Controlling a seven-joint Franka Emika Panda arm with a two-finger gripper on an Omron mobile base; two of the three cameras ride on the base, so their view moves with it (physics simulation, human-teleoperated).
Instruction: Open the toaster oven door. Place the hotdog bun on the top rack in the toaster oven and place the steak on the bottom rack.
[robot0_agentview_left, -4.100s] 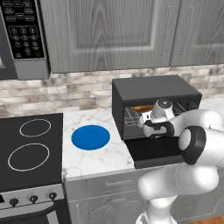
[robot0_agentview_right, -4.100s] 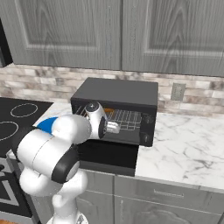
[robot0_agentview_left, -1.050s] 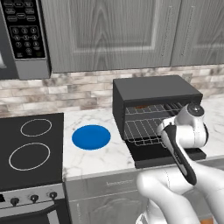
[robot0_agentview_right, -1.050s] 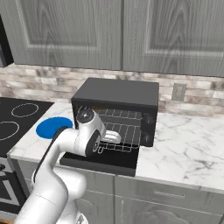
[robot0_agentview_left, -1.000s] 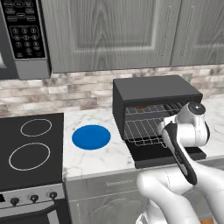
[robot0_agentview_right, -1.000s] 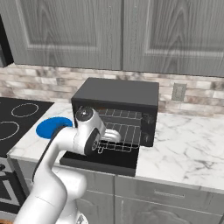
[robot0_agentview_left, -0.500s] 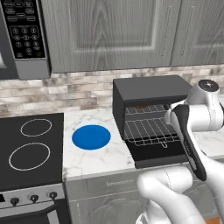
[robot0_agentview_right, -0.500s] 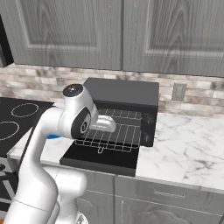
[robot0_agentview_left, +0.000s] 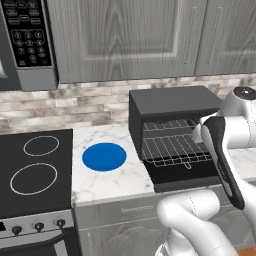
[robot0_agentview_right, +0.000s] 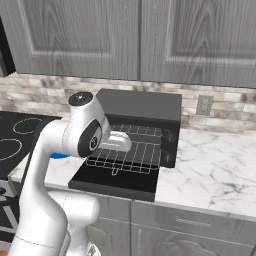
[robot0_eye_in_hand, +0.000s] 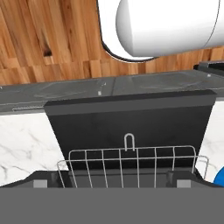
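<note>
Nearest, low in the left base view, the door (robot0_agentview_left: 187, 177) lies flat and open, with the bottom rack (robot0_agentview_left: 176, 150) drawn out over it, loop forward. The top rack (robot0_agentview_left: 167, 125) sits above inside the oven (robot0_agentview_left: 172, 102). The plate (robot0_agentview_left: 104, 156) at centre left is bare; the bun is partly visible at the back of the top rack, the steak is not visible. The gripper's state cannot be told. The arm should probably lift clear of the rack before swinging.

text: none legible | microwave keypad (robot0_agentview_left: 34, 39): marks too small to read
</note>
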